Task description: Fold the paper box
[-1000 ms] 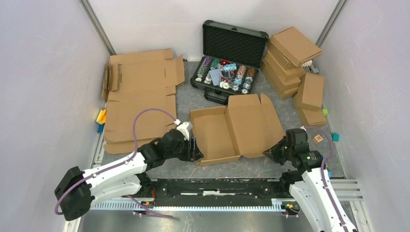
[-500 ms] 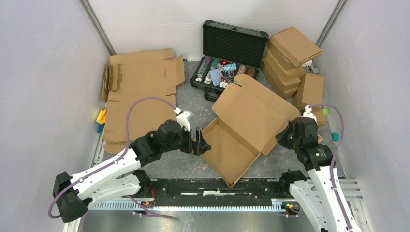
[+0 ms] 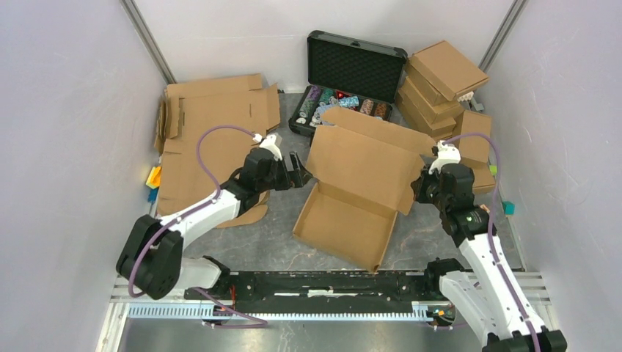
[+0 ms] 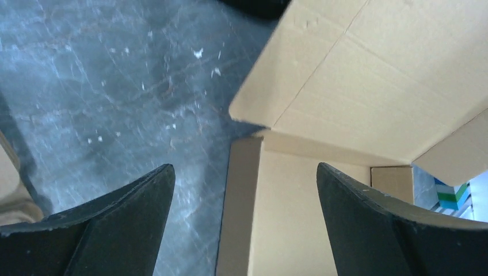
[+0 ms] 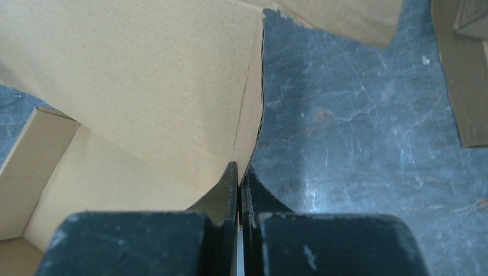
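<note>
Swung round since a second ago, the box rests on the tabletop, lid raised between my jaws. My right jaws clamp the lid's edge; left jaws gape beside its corner. Probably light, stiff card: hold edges near creases.

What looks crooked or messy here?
The paper box sits crooked, its lid half up, pinched at one edge by the right gripper. The stack of folded boxes behind leans untidily.

Left arm reaches forward, jaws wide; right arm, jaws closed, apparently pinches the paper box.
</note>
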{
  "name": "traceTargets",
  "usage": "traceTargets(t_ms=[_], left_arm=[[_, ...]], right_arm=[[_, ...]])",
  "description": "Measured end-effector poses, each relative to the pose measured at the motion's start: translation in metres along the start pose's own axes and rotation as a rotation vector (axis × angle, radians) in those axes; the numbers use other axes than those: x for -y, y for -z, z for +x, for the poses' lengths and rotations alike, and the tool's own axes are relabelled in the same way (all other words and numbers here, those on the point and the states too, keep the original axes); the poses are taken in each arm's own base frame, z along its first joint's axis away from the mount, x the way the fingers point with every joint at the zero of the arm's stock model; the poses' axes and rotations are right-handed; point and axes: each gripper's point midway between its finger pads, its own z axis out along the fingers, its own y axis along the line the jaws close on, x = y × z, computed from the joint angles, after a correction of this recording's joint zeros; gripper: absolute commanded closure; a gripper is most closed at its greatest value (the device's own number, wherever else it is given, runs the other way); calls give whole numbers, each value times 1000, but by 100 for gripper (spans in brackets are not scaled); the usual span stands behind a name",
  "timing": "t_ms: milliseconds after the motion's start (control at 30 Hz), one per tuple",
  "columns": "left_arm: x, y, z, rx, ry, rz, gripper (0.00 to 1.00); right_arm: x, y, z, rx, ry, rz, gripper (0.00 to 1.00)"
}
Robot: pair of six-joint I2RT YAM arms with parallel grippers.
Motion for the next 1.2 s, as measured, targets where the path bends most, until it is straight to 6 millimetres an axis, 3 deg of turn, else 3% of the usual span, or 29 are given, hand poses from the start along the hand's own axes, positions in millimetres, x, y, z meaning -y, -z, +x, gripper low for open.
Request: traceTargets(t_ms=[100, 267, 333, 433, 533, 600, 767, 900, 1100, 1200], left_arm=[[-2, -7, -14, 40, -10, 23, 0], [29, -16, -55, 107, -90, 151, 1], [40, -23, -73, 132, -118, 185, 8], [49, -33, -88, 142, -143, 219, 28], [49, -41, -90, 137, -150, 231, 60], [48, -44, -88, 125, -150, 235, 73], [57, -46, -84, 111, -172, 257, 74], [67, -46, -83, 115, -212, 260, 83], [64, -51, -86, 164, -295, 183, 98], [65, -52, -88, 206, -338, 141, 98]], right_arm=[[-1, -8, -8, 8, 35, -3, 100], [-5, -12, -29, 47, 81, -16, 100], [-7, -13, -38, 64, 97, -21, 100], [-10, -16, -46, 84, 107, -31, 100], [-11, -18, -49, 100, 107, -34, 100], [-11, -20, -53, 123, 105, -37, 100], [-13, -30, -53, 171, 79, -55, 100], [-15, -40, -53, 187, 52, -63, 100], [-12, -48, -55, 261, 11, -53, 100], [-12, -51, -57, 309, -8, -44, 100]])
